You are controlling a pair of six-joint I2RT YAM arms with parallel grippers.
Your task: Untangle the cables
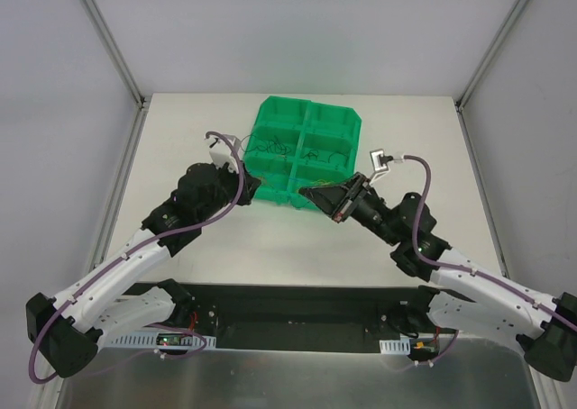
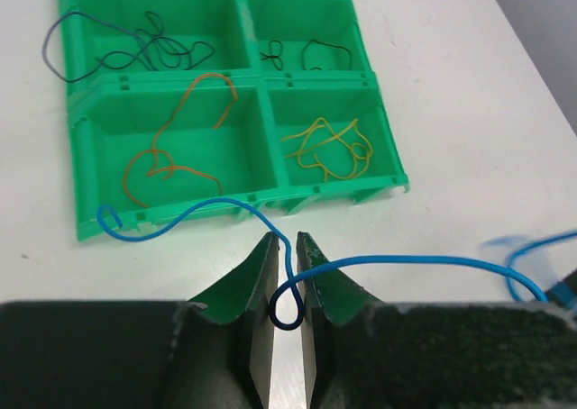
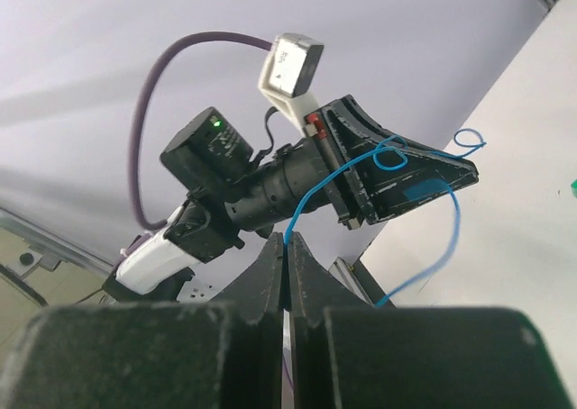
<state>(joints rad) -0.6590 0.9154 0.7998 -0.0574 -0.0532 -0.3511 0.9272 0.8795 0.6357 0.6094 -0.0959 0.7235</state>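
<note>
- The left gripper had its jaws nearly closed, a slim gap showing. A loop of the blue cable sat in that gap, but I could not tell whether the pads bit it.
- The right gripper was clamped on the same cable's other end.
- That cable hung between the two, outside the bin, near its front edge, above the table.
- The step looked like straightening this strand: finish the left pinch first, then draw apart slowly so the loop opens rather than knots.
- Count: two grippers, one bin, four compartments in the left wrist view.
- Cables: one blue, one orange, a yellow tangle, a dark tangle and two small black pieces. Strands within the tangles were uncountable.
</note>
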